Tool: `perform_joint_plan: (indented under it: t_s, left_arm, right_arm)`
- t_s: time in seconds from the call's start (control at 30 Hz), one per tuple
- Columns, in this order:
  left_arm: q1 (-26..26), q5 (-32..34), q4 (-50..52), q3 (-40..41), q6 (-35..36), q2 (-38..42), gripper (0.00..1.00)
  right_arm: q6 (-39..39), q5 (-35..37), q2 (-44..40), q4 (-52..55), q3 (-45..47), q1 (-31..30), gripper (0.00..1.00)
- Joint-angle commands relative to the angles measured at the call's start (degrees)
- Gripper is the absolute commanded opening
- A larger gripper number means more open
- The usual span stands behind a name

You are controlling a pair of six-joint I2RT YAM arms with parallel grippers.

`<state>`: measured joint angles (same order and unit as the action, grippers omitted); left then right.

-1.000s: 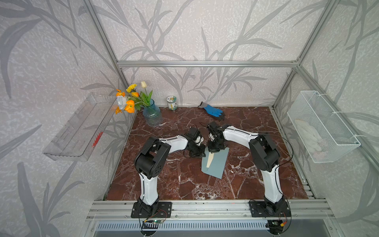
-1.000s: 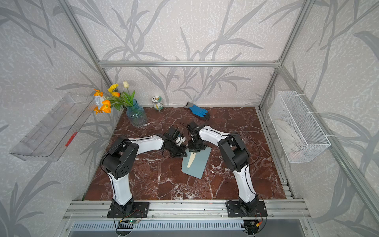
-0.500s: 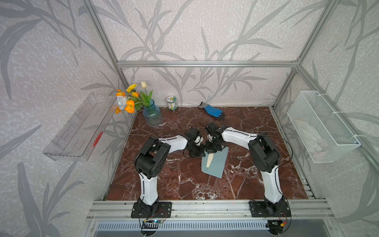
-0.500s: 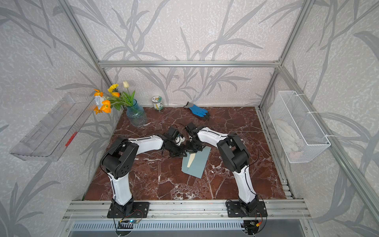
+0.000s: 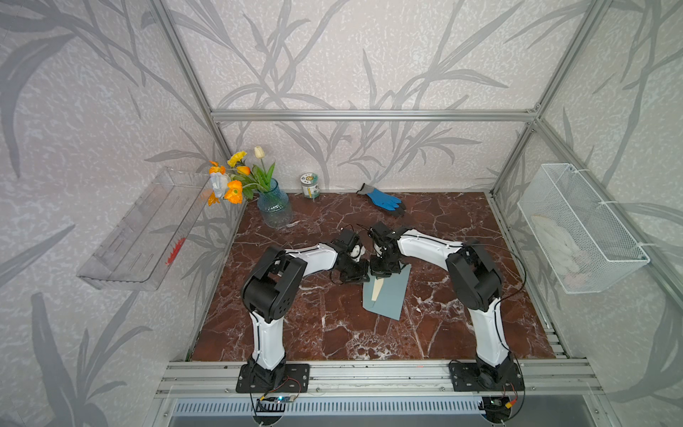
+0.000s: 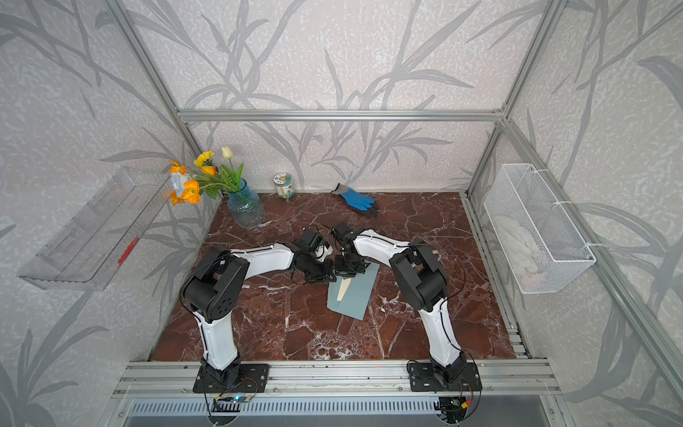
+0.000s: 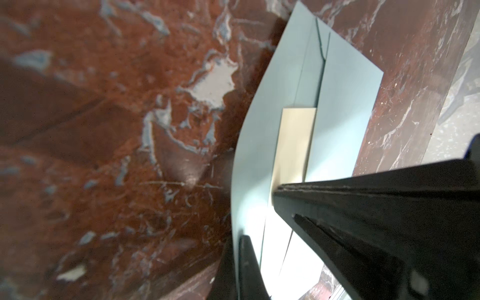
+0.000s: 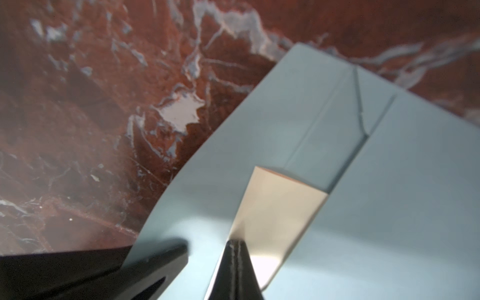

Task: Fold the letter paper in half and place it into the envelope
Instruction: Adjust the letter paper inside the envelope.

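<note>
L gripper [image 7: 237, 249] is closed, pinching 1 long edge of the envelope [image 5: 391, 295]. That edge curls up off the table [image 5: 332, 325]. The rest of the envelope lies flat, approx mid-table & slanted.

R gripper [image 8: 235, 245] is closed too, tips clamped on the paper [image 8: 275, 207]. Only a narrow beige strip of paper shows, btwn the lifted side & the flat side of the envelope. 1 long edge of the strip slips under the flat layer. Its free end stops short of the envelope's other end. Can't tell how much paper is hidden under that layer.

In both top views the 2 grippers sit tip to tip, just beside each other, over the envelope end nearer the back wall. The strip runs out from under them toward the front.

By the back wall, well apart from the envelope: vase [image 5: 272, 209] w/ flowers, small tin [image 5: 309, 186] & blue glove [image 5: 382, 198]. A wire basket [image 5: 587, 236] hangs on 1 side wall, a clear tray [image 5: 140, 236] on the opposite 1.
</note>
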<state>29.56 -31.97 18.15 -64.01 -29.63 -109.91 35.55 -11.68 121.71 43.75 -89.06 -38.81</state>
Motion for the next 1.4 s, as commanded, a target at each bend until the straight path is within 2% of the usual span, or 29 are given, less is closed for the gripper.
perform_joint_plan:
  t_s: [0.0,0.5,0.8,1.17,1.23,1.37]
  left_arm:
    - [-0.2,6.4,2.1,2.0,-0.2,0.0,0.00]
    - [-0.7,7.5,3.4,2.9,1.5,2.5,0.00]
    - [-1.2,7.9,3.0,3.9,1.8,4.5,0.00]
    - [-1.2,8.1,3.9,3.7,3.6,5.3,0.00]
    - [-1.2,8.1,4.4,3.3,4.0,5.5,0.00]
    - [-1.1,8.5,6.5,2.0,4.8,5.4,0.00]
  right_arm:
    - [0.2,3.0,0.7,2.8,-0.6,-0.4,0.00]
    - [0.7,6.3,0.4,4.7,1.0,-0.3,0.00]
    - [3.8,7.7,-1.8,3.9,4.5,-0.3,0.00]
    - [5.7,3.2,-4.2,-1.6,0.6,-1.0,0.00]
    - [6.1,2.2,-5.7,-3.0,-0.2,-0.8,0.19]
    - [6.0,2.7,-9.1,-2.3,-2.4,0.0,0.33]
